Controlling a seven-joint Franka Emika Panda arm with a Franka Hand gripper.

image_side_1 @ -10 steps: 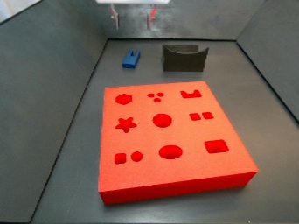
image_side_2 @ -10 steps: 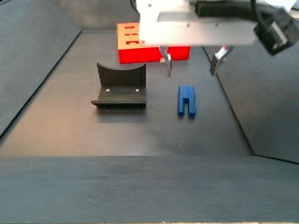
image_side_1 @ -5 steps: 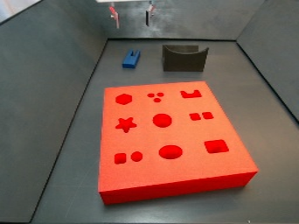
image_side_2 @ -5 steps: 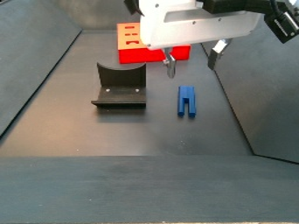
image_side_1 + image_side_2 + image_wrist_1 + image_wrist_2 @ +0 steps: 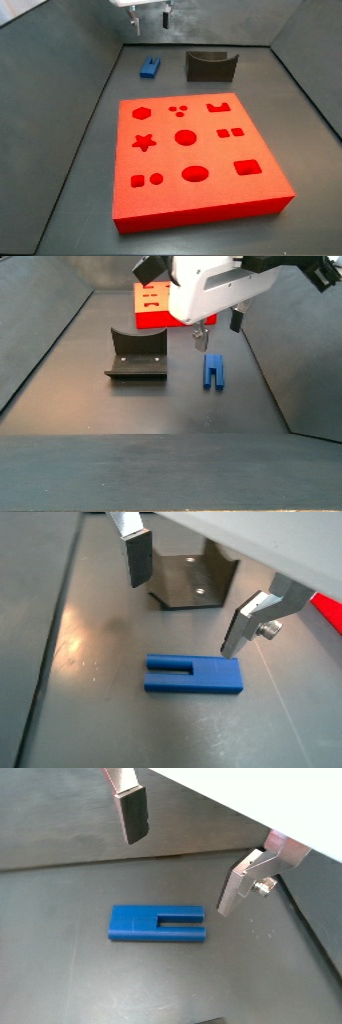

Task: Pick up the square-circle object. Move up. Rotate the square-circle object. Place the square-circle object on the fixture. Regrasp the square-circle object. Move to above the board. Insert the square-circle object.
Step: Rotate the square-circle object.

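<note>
The square-circle object, a small bright blue slotted block, lies flat on the dark floor in both wrist views (image 5: pixel 195 676) (image 5: pixel 158 924) and in both side views (image 5: pixel 150 67) (image 5: pixel 214 371). My gripper (image 5: pixel 185 600) (image 5: pixel 179 863) hangs open and empty above it, with the silver fingers (image 5: pixel 135 557) spread wide. It shows in both side views (image 5: pixel 148 17) (image 5: pixel 217 328). The dark fixture (image 5: pixel 187 578) (image 5: pixel 210 65) (image 5: pixel 136 354) stands beside the block. The red board (image 5: pixel 195 160) lies in the middle of the floor; only part of it (image 5: pixel 150 306) shows behind the gripper.
Grey walls (image 5: pixel 80 60) enclose the floor on all sides. A red edge of the board (image 5: pixel 329 612) shows in a wrist view.
The gripper has turned in place above the blue block. The block, fixture and board have not moved.
</note>
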